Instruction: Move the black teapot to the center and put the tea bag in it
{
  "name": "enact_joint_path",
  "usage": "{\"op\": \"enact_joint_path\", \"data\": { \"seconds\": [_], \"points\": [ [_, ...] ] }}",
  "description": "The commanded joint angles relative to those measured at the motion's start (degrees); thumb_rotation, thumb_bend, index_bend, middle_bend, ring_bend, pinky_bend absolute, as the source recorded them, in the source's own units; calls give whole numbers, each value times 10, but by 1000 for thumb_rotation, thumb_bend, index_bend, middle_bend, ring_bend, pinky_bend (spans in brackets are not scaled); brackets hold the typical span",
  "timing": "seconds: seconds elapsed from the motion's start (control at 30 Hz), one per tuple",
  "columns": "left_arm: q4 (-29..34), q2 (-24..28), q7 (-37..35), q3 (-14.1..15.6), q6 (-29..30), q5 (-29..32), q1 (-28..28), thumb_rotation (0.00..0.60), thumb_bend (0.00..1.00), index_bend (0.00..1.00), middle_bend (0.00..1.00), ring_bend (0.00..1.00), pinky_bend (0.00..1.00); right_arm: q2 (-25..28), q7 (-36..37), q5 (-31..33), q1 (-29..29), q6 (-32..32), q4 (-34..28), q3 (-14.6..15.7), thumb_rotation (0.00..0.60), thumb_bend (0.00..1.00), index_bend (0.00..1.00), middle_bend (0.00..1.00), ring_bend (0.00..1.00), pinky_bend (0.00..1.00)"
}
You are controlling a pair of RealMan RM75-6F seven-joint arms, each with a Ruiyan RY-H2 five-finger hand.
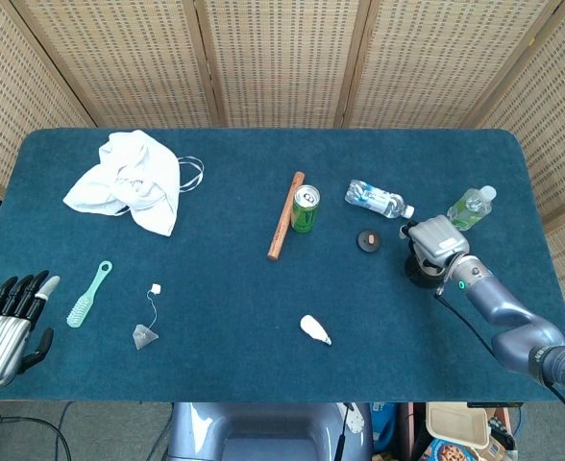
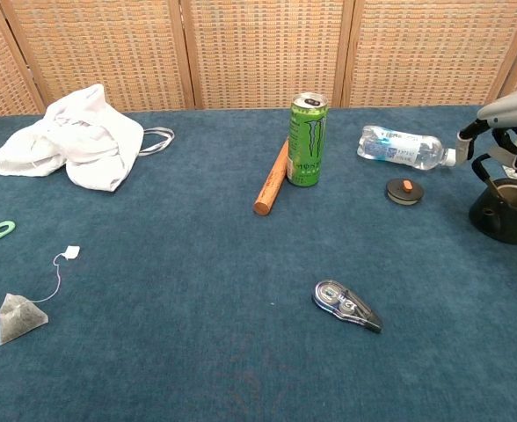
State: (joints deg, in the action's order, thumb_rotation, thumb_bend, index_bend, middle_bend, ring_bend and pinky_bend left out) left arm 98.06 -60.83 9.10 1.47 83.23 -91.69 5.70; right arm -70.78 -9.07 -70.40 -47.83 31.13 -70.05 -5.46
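Note:
The black teapot point(image 1: 419, 273) point(image 2: 507, 212) stands lidless at the table's right side, its hoop handle upright. My right hand point(image 1: 437, 237) point(image 2: 511, 123) hovers right over it, fingers hanging down around the handle with the thumb sticking out; no firm grip shows. The tea bag point(image 1: 144, 335) point(image 2: 18, 317) lies at the front left, its string leading to a white tag point(image 1: 155, 289). My left hand point(image 1: 8, 325) rests at the table's near left corner, fingers stretched out and holding nothing.
The teapot lid point(image 1: 368, 240) point(image 2: 405, 191) lies left of the pot. A green can point(image 1: 305, 209), a wooden stick point(image 1: 284, 216), two water bottles point(image 1: 376, 200) point(image 1: 470, 207), a white cloth point(image 1: 129, 182), a green brush point(image 1: 88, 294) and a tape dispenser point(image 1: 315, 329) are scattered about.

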Motion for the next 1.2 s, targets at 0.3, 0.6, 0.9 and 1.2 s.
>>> {"op": "enact_joint_path", "data": {
  "seconds": [0.3, 0.6, 0.9, 1.2],
  "points": [
    [0, 0, -2, 0, -1, 0, 2, 600, 535, 0, 0, 0, 0, -10, -25, 18, -6, 2, 23, 9, 600, 887, 398, 404, 602, 748],
    [-1, 0, -5, 1, -1, -2, 3, 600, 536, 0, 0, 0, 0, 4, -34, 22, -4, 13, 10, 12, 600, 888, 437, 449, 610, 754],
    [1, 1, -7, 0, -1, -6, 6, 600, 536, 0, 0, 0, 0, 35, -35, 25, 5, 30, -28, 14, 600, 888, 473, 487, 620, 763],
    [2, 1, -8, -1, -4, -8, 9, 600, 536, 0, 0, 0, 0, 60, -40, 24, 19, 42, -73, 26, 600, 887, 476, 489, 620, 763]
  ]
}}
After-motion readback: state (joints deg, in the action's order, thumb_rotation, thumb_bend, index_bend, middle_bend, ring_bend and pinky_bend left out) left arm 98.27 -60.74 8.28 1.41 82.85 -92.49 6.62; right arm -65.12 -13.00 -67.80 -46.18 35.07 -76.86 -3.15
